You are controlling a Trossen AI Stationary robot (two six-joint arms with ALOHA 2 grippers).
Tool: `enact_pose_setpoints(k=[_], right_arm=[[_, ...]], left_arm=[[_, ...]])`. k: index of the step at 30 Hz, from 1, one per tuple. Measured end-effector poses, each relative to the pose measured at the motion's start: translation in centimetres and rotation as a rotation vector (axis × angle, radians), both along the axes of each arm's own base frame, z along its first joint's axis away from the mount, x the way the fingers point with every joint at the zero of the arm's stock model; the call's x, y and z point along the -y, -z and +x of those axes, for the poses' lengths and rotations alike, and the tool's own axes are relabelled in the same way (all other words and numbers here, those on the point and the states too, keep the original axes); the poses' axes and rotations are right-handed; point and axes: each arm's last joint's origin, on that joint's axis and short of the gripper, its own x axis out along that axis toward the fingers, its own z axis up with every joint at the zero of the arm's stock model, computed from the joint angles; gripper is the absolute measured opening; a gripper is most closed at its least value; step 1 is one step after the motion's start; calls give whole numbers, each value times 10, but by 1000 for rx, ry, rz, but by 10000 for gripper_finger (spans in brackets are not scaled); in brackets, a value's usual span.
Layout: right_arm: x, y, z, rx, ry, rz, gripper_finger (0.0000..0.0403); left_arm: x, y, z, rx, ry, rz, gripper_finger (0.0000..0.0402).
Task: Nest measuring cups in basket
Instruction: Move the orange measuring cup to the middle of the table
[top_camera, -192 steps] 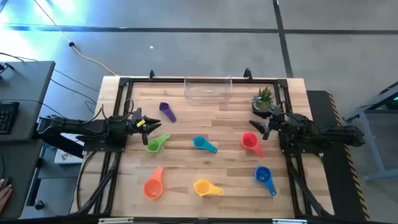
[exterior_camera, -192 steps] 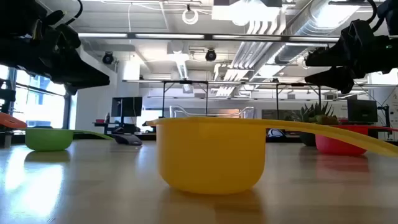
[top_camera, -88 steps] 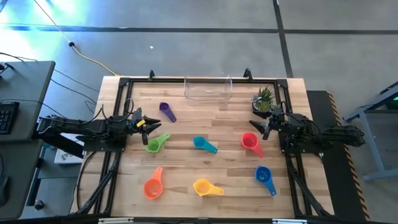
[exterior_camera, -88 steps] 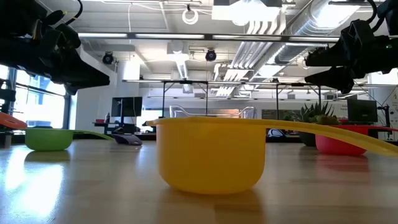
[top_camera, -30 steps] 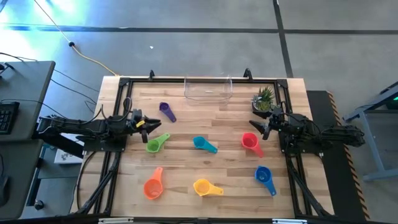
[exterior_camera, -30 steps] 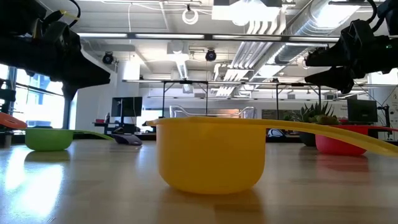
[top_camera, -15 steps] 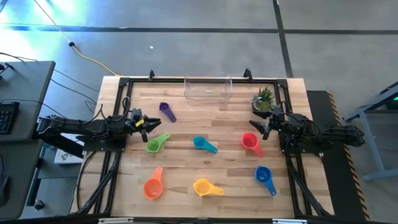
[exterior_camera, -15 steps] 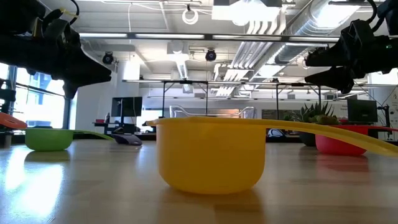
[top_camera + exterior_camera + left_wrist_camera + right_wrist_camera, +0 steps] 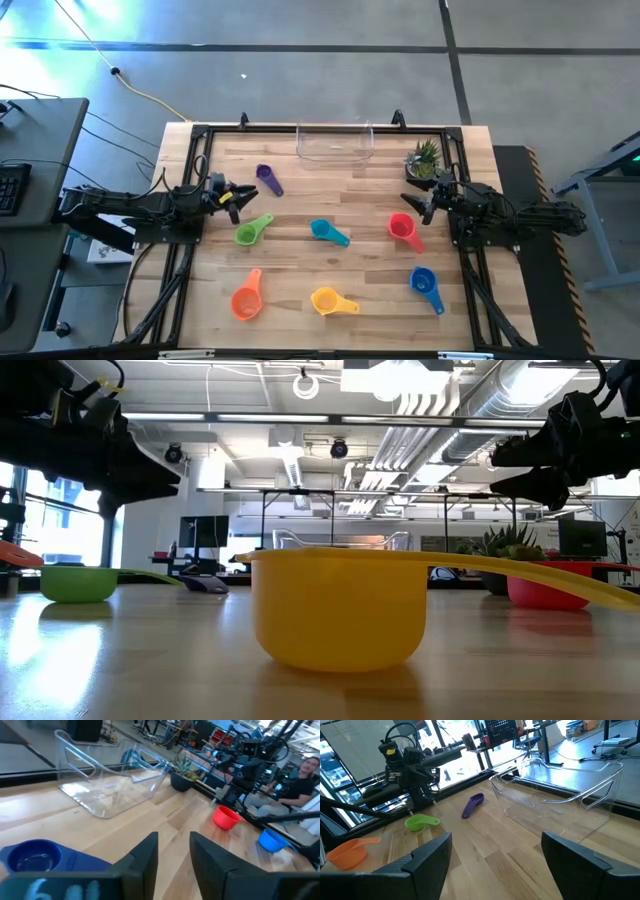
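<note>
Several measuring cups stand open side up on the wooden table: purple (image 9: 268, 179), green (image 9: 252, 230), teal (image 9: 328, 232), red (image 9: 403, 229), blue (image 9: 425, 286), yellow (image 9: 332, 301) and orange (image 9: 246, 297). The clear basket (image 9: 335, 143) stands at the far edge, with nothing in it. My left gripper (image 9: 233, 195) hovers at the table's left side, between the purple and green cups, its fingers (image 9: 146, 854) a little apart with nothing between them. My right gripper (image 9: 415, 203) hovers at the right side just beyond the red cup, wide open (image 9: 495, 865) and holding nothing.
A small potted plant (image 9: 424, 160) stands at the far right, next to the basket and close to my right gripper. Black frame rails run along the table's left and right sides. A person (image 9: 300, 780) sits beyond the table's right side. Bare wood lies between the cups.
My left gripper has swung a little toward the table's far edge, toward the purple cup, staying in the same spot above the table. The cups and my right gripper have kept still.
</note>
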Motion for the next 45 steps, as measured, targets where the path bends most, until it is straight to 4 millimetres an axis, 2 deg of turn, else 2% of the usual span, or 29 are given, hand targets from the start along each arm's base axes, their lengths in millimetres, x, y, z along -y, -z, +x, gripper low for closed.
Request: enact_pose_setpoints(k=[7,10,14,19,30,35,41,45], right_arm=[[0,0,0,0,0,0,298],[0,0,0,-1,0,0,298],[0,0,0,-1,0,0,298],[0,0,0,0,0,0,298],[0,0,0,1,0,3,298],[0,0,0,2,0,4,298],[0,0,0,3,1,9,298],[0,-1,0,48,12,99,298]], left_arm=[[-2,0,-1,4,-91,9,171],[-4,-1,-2,43,-174,-46,190],[-5,-3,-2,146,-225,-166,196],[-5,-11,-2,226,-219,-180,190],[-2,-42,-3,455,-83,-84,184],[-1,-65,-4,487,-32,-33,184],[-1,-91,-6,383,-26,42,184],[-1,-107,-10,258,-23,45,184]])
